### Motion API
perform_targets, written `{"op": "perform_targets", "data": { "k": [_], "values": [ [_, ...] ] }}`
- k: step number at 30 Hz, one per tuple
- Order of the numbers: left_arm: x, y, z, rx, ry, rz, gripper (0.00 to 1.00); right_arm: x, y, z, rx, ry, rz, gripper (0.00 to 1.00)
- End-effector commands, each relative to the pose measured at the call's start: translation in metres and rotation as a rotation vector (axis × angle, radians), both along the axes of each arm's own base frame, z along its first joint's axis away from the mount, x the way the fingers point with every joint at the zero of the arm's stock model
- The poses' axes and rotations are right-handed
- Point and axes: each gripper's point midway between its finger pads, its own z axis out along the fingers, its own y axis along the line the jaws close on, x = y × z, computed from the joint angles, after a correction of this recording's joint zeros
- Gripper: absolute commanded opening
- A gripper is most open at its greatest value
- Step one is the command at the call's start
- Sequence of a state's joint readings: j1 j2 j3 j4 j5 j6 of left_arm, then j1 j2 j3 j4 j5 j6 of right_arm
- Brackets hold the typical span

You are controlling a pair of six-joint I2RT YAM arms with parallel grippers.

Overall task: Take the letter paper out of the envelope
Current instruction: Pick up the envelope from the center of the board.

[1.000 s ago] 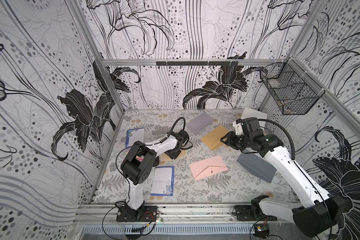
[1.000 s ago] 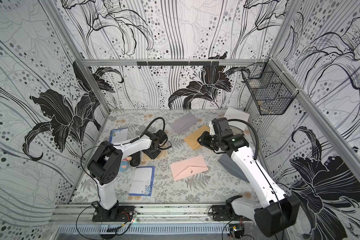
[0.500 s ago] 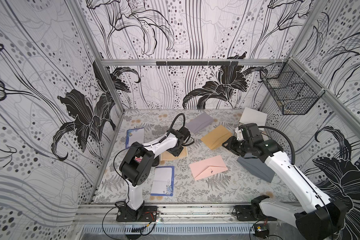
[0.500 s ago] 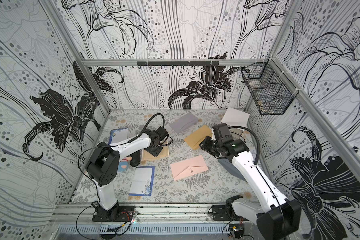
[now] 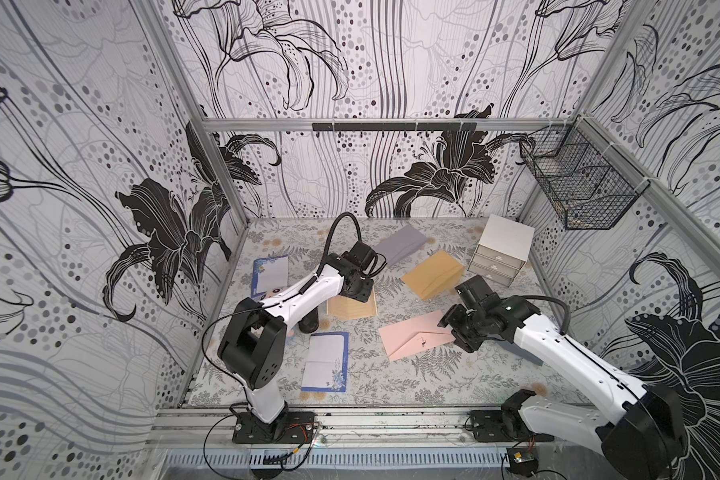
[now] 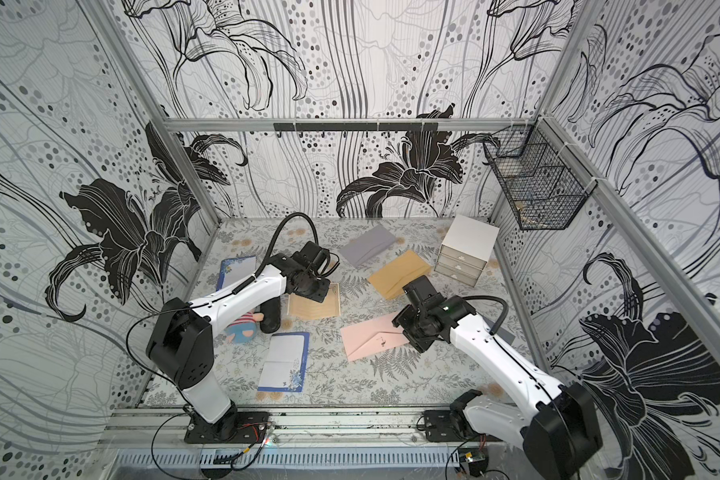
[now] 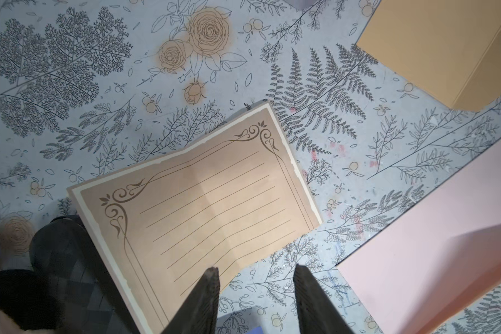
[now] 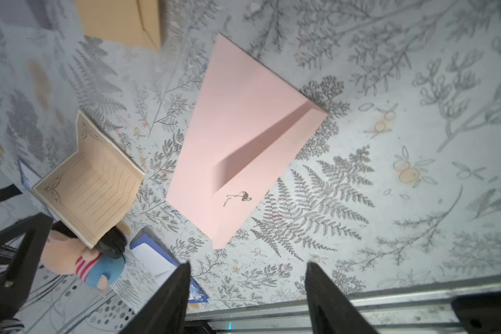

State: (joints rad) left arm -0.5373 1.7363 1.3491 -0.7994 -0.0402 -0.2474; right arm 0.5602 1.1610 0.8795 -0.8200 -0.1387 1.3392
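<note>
Letter paper point(image 7: 203, 202), tan and creased, lies loose under the spread, empty left gripper point(image 7: 255, 269); the right gripper point(image 8: 248, 264), spread wider, hangs above the pink envelope point(image 8: 243, 138), probably next.

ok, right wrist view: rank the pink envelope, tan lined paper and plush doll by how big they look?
1. pink envelope: clearly the largest.
2. tan lined paper: about half the envelope's area; it is creased and bowed.
3. plush doll: smallest as seen, but the paper and an arm part hide some of it, so its full extent is unsure.
</note>
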Motion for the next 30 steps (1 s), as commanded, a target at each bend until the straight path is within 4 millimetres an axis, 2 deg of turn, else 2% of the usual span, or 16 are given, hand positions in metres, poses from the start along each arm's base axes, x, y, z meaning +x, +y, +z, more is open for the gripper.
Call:
{"op": "perform_targets", "data": {
  "k": [1,7,11,13,15,18,24,27,30],
  "values": [
    [-0.001,0.006,-0.005,-0.043,0.02,0.054,0.45,-0.009,0.001,-0.013,0.012,0.09,-0.111,0.69],
    [-0.002,0.018,-0.009,-0.045,0.025,0.089,0.45,-0.014,0.016,-0.026,0.02,0.187,-0.171,0.74],
    [-0.003,0.008,0.003,-0.117,0.002,0.084,0.46,-0.015,0.019,-0.036,-0.002,0.252,-0.235,0.78],
    [-0.006,-0.009,0.014,-0.211,-0.02,0.059,0.47,-0.012,0.019,-0.039,-0.024,0.273,-0.254,0.81],
    [-0.015,-0.036,0.024,-0.329,-0.022,0.003,0.47,-0.007,0.02,-0.041,-0.049,0.284,-0.274,0.82],
    [-0.03,-0.074,0.027,-0.469,0.013,-0.067,0.45,0.0,0.029,-0.051,-0.034,0.308,-0.3,0.86],
    [-0.062,-0.126,0.01,-0.537,0.092,-0.182,0.41,0.01,0.037,-0.058,-0.052,0.348,-0.324,0.87],
    [-0.071,-0.141,-0.003,-0.548,0.129,-0.199,0.36,0.009,0.04,-0.064,-0.067,0.385,-0.325,0.88],
    [-0.075,-0.143,-0.023,-0.525,0.164,-0.179,0.32,0.008,0.043,-0.073,-0.073,0.422,-0.332,0.88]
  ]
}}
